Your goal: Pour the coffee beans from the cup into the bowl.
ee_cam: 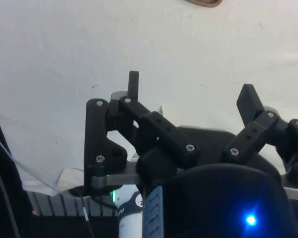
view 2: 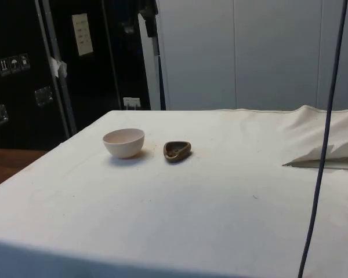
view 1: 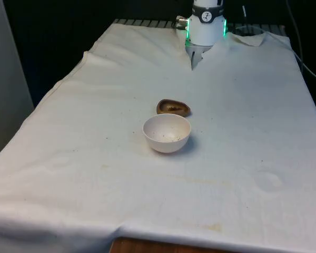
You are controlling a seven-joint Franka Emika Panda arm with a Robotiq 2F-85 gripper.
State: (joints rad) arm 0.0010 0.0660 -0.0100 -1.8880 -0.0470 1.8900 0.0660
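Mid-table, a squat brown cup (view 1: 173, 107) (beans inside) adjoins the white bowl (view 1: 167, 133); jaws wide, empty.

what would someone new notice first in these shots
A white bowl sits mid-table on the white cloth, with a small brown cup holding coffee beans just behind it, on the robot's side. The black claw hangs open above bare cloth, holding nothing.

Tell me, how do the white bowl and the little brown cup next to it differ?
The bowl is white and round; the cup is brown and pinched to a point at one side. The bowl is larger and stands taller and deeper; the cup is small and low. The bowl holds only a few dark specks, while the cup has dark contents in it. Both stand upright and close together on the white cloth.
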